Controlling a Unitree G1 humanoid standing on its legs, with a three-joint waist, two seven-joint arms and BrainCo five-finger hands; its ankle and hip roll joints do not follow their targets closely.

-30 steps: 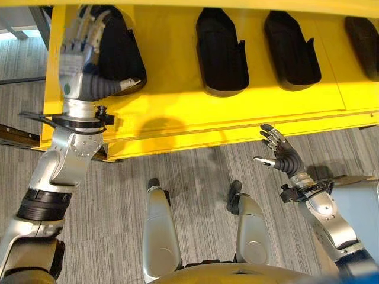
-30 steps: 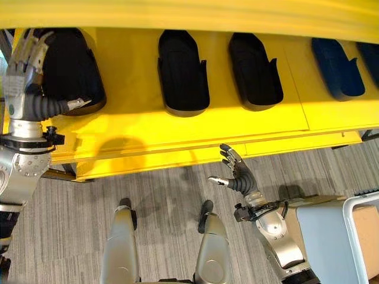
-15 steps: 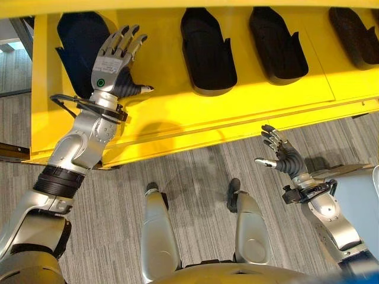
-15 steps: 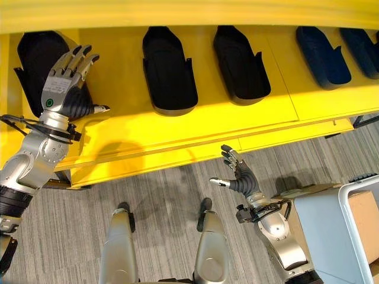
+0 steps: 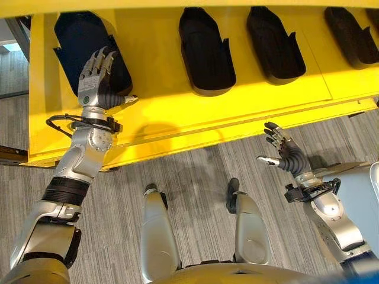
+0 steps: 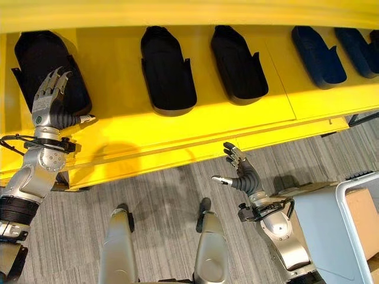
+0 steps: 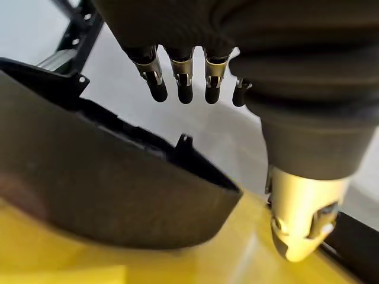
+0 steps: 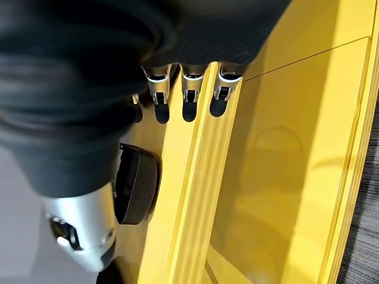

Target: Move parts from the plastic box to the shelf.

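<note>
Several black moulded parts lie in a row on the yellow shelf (image 5: 177,112); the leftmost part (image 5: 77,38) is by my left hand (image 5: 95,86). That hand is open, its straight fingers (image 7: 183,83) over the part's near end (image 7: 106,195) and holding nothing. More black parts (image 5: 204,50) (image 5: 275,44) lie to the right, and two dark blue ones (image 6: 317,56) at the far right. My right hand (image 6: 244,176) hangs open and empty over the floor, just before the shelf's front edge (image 8: 284,148).
A pale plastic box (image 6: 349,207) with brown contents stands at the lower right beside my right arm. Grey striped carpet (image 5: 195,171) runs under the shelf's front edge. Free yellow shelf surface lies between the parts.
My left hand has come down over the leftmost part, still open. The right hand has hardly moved. The view has shifted a little.
</note>
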